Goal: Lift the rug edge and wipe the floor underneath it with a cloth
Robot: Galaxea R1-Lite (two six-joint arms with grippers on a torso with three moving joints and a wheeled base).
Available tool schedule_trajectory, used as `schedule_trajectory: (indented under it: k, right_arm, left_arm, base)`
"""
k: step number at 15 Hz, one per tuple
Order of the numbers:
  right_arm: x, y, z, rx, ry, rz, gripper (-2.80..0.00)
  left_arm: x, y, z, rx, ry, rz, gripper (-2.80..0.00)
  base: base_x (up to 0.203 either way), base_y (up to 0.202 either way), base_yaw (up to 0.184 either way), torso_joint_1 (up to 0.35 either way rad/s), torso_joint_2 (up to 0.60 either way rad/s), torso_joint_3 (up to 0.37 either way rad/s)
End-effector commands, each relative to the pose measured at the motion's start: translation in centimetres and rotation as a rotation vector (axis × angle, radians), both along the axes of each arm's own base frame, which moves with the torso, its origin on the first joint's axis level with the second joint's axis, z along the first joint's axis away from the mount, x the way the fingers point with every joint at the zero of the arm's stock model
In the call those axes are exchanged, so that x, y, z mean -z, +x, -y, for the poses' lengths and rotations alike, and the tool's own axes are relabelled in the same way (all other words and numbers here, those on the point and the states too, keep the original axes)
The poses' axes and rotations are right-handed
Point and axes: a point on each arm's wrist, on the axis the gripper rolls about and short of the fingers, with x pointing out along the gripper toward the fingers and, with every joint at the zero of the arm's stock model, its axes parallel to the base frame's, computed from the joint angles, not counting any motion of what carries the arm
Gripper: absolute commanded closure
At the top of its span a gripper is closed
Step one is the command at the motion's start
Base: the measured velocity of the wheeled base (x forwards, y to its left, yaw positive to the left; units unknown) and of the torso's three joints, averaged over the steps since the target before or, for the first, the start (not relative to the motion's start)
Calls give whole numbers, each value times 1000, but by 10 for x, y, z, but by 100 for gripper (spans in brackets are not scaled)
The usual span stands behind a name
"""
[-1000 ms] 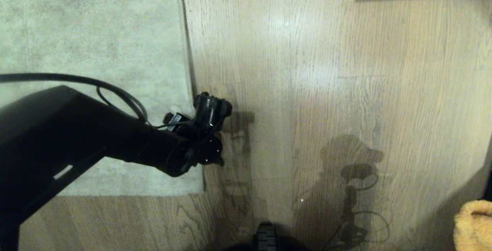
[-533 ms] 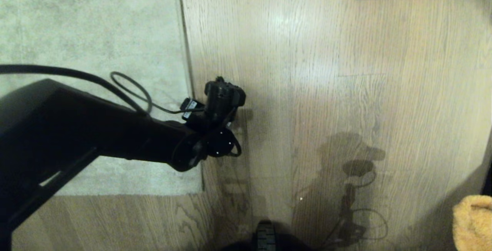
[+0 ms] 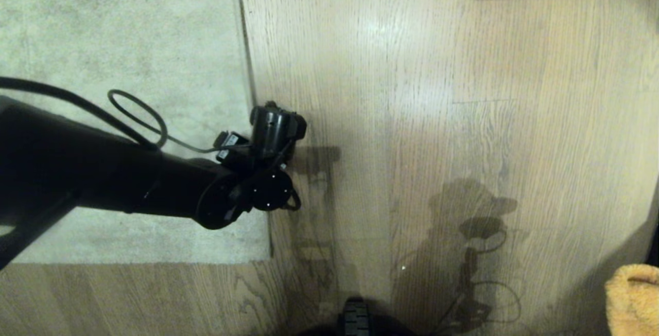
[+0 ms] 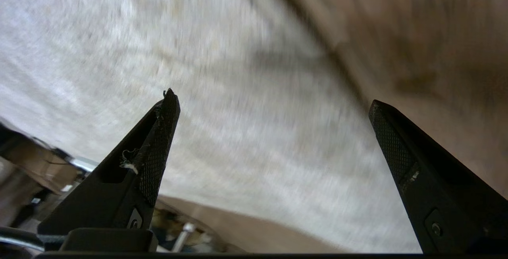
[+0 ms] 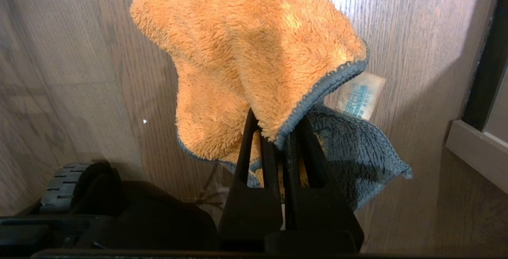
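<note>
The floor (image 3: pixel 463 120), wood-grain planks with a sheen, fills the head view from twelve o'clock round to six, and the mottled grey-beige rug (image 3: pixel 118 32) takes the quarter from nine to eleven o'clock. The rug edge (image 3: pixel 246 58) runs as a thin dark seam from twelve o'clock down toward seven, lying flat on the boards with nothing of its underside showing, so the lift has not begun. The left arm (image 3: pixel 103 181) reaches in from nine o'clock, and over the last second its wrist swung out over the bare planks and has now drawn back toward the seam, so that the left tool (image 4: pixel 274 104) hangs over the border. In the left wrist view its fingers (image 4: pixel 158 152) stand spread wide with nothing between them, one over pile and the other toward the wood. That reads as the tool being lined up to straddle the border; it would need to come lower and get a finger under the binding before it closes. The cloth (image 5: pixel 254 52), fluffy orange with a grey-blue back and a small tag, shows at four o'clock in the head view, clenched in the right tool (image 5: pixel 278 140), which hangs parked above the floor, well apart from the rug.
</note>
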Motion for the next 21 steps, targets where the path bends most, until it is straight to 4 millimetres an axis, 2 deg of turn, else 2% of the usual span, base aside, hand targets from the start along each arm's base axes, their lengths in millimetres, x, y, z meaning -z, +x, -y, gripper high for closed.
schedule_trajectory:
  k: [1, 4, 10, 15, 17, 21]
  right_arm:
    - [0, 0, 0, -1, 0, 0, 0]
    - [0, 0, 0, -1, 0, -1, 0]
    - [0, 0, 0, -1, 0, 0, 0]
    - [0, 0, 0, -1, 0, 0, 0]
    - [0, 0, 0, -1, 0, 0, 0]
    - [0, 0, 0, -1, 0, 0, 0]
  left_arm:
    - [1, -6, -15, -32, 14, -11, -280]
    - [11, -2, -30, -70, 14, -18, -280]
    - [21, 4, -16, -48, -33, 39, -280]
    - [21, -7, 1, 1, -35, 37, -280]
    - [28, -10, -1, -9, -20, 22, -280]
    - [54, -25, -15, -46, 34, -44, -280]
  base:
    - [0, 0, 0, 0, 0, 0]
    - [0, 0, 0, 0, 0, 0]
    - [0, 0, 0, 0, 0, 0]
    - [0, 0, 0, 0, 0, 0]
    - [0, 0, 0, 0, 0, 0]
    - [0, 0, 0, 0, 0, 0]
